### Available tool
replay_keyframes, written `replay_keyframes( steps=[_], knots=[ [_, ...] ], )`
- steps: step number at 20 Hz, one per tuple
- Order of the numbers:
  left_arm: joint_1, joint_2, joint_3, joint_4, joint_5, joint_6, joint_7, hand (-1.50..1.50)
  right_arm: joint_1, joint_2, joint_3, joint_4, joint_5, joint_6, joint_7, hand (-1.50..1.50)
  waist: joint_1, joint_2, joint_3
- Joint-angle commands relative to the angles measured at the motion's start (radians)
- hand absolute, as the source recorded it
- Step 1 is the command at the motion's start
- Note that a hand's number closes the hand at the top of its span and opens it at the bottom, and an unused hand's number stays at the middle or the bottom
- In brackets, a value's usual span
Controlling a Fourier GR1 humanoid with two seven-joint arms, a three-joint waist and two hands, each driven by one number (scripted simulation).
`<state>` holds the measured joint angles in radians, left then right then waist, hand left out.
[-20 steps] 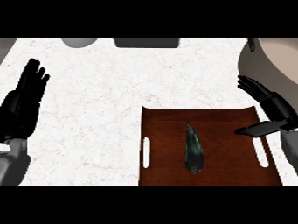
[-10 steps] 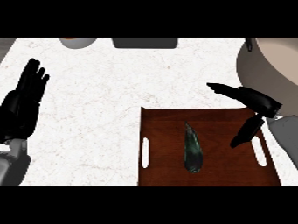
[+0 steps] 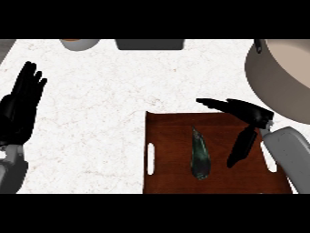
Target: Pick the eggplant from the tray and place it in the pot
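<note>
Head view showed the eggplant (image 3: 199,155) lying lengthwise mid-tray (image 3: 171,182), slim, smooth, probably light and slippery. The right hand (image 3: 246,119) hung open just beside it; the thicker lower half looked the best hold.

The right hand (image 3: 250,119) was spread open, fingers stretched leftward and thumb angled downward, its grey forearm coming up from the lower right corner. The left hand (image 3: 15,113) rested open at the left edge, fingers straight and pointing up.
</note>
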<state>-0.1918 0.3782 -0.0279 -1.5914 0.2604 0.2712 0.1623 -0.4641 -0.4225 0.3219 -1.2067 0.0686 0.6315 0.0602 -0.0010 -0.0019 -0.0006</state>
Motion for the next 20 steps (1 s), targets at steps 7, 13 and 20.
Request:
replay_keyframes(
  steps=[7,13,20],
  knots=[
    [0.062,-0.026,0.035,-0.07,-0.04,-0.053,0.018,0.0,0.105,0.091,0.032,-0.061,0.179,-0.032,0.063,-1.5,0.006,0.001,0.001],
    [-0.017,-0.058,0.052,-0.076,-0.072,-0.034,0.085,0.0,0.119,0.188,0.021,-0.087,0.231,-0.046,0.156,-1.5,0.003,0.001,0.001],
    [-0.059,-0.091,0.079,-0.035,-0.119,-0.064,0.103,0.0,0.136,0.169,-0.023,0.046,0.368,-0.053,-0.058,-1.5,0.003,0.003,0.001]
  ],
)
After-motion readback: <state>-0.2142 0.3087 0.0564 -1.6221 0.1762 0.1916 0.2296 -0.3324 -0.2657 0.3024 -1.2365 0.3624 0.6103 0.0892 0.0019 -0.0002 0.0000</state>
